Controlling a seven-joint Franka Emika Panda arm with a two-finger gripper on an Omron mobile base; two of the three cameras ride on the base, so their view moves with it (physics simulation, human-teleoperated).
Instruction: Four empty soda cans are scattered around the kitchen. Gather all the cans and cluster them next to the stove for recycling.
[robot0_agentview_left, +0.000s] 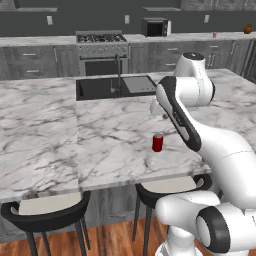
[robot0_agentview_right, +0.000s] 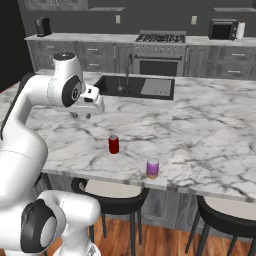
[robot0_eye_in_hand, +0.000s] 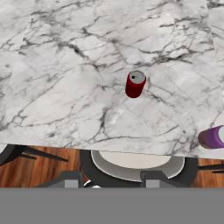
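Note:
A red soda can (robot0_agentview_left: 157, 143) (robot0_agentview_right: 114, 144) (robot0_eye_in_hand: 135, 84) stands upright on the marble island, near its front edge. To its right, a purple can (robot0_agentview_right: 152, 168) (robot0_eye_in_hand: 213, 137) stands at the very edge of the island. A small pink can (robot0_agentview_left: 214, 34) sits on the back counter, right of the microwave. The stove (robot0_agentview_left: 101, 45) (robot0_agentview_right: 161, 42) is set in the back counter. My gripper (robot0_agentview_right: 81, 115) (robot0_eye_in_hand: 111, 181) hangs above the island, left of and in front of the red can. Its fingers are apart with nothing between them.
A black sink (robot0_agentview_left: 115, 86) (robot0_agentview_right: 135, 86) with a faucet is set into the island's far side. The microwave (robot0_agentview_left: 155, 27) (robot0_agentview_right: 223, 29) stands right of the stove, with a paper-towel roll (robot0_agentview_right: 240, 29) beside it. Black stools (robot0_agentview_left: 45, 210) (robot0_agentview_right: 112, 195) stand under the island's front edge.

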